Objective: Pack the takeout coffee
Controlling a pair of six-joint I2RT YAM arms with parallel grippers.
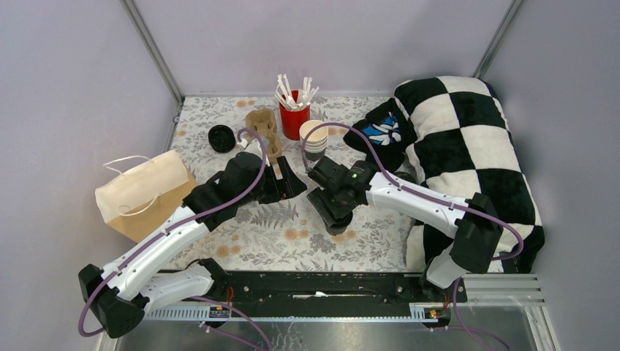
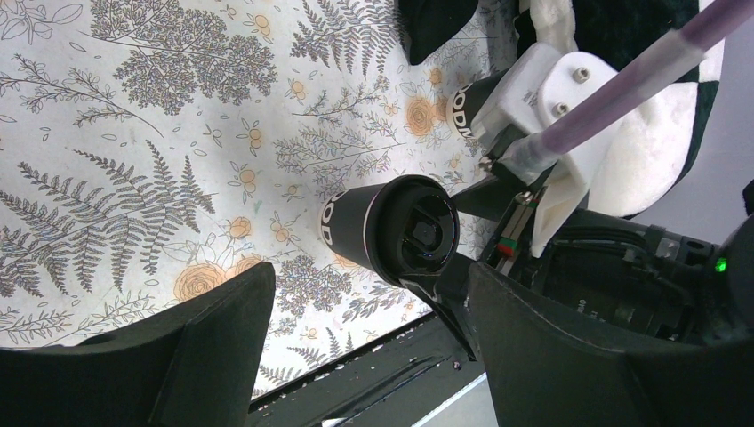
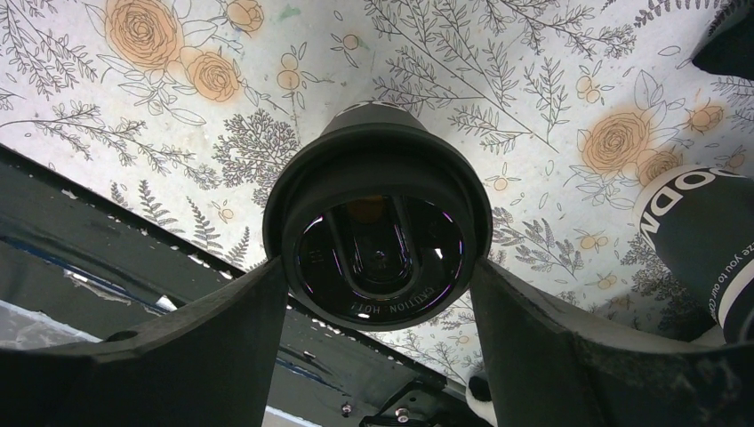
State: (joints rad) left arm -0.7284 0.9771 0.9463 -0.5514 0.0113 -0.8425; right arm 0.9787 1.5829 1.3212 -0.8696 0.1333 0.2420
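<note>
The lidded cup (image 3: 378, 240) stands upright on the floral worktop (image 3: 498, 80), and we see the right arm's fingers (image 3: 551, 347) pinching it on either side of the lid rim. We judge it light, thin-walled and easily crushed, its glossy lid slippery and liable to pop off. A gentle hold just under the rim seems safer. The second cup (image 3: 702, 231) stands near. The left arm's fingers (image 2: 178, 356) hang spread and empty.
</note>
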